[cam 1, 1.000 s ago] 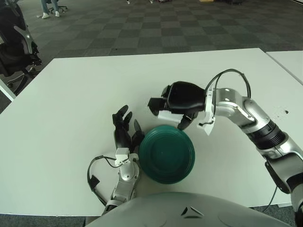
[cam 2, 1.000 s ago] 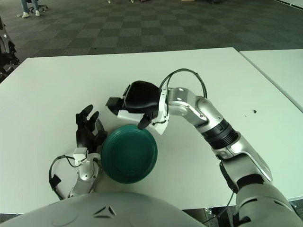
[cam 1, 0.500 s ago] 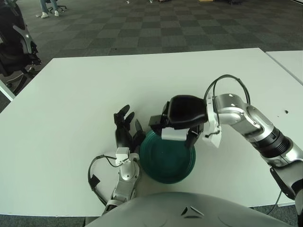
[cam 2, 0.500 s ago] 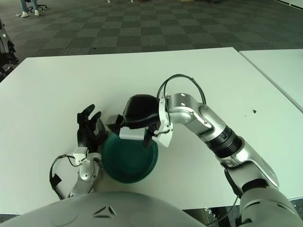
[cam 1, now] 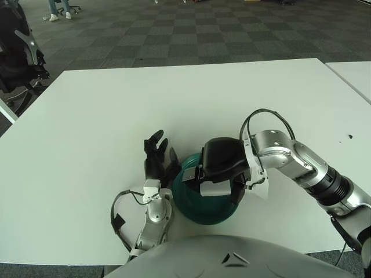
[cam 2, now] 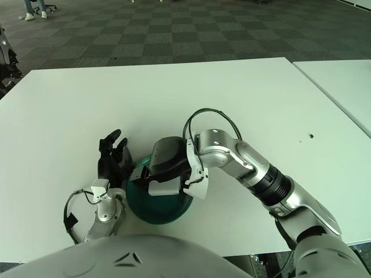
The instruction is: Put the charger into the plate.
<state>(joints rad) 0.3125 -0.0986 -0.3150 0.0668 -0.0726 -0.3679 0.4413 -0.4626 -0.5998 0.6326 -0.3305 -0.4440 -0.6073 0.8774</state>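
A dark green plate (cam 1: 191, 200) lies on the white table near its front edge. My right hand (cam 1: 223, 168) is over the plate, its black fingers curled around a white charger (cam 1: 212, 188) that it holds low over the plate's middle. The hand covers most of the plate. My left hand (cam 1: 156, 159) hovers a little above the table just left of the plate, fingers spread and pointing up, holding nothing. The charger also shows in the right eye view (cam 2: 164, 187).
The white table (cam 1: 116, 110) stretches wide behind and to both sides. A second white table (cam 1: 356, 75) stands at the far right. A black chair (cam 1: 17, 52) is off the far left corner.
My right hand has carried the charger from behind the plate forward and down until it is low over the plate's middle. The left hand has shifted slightly right.
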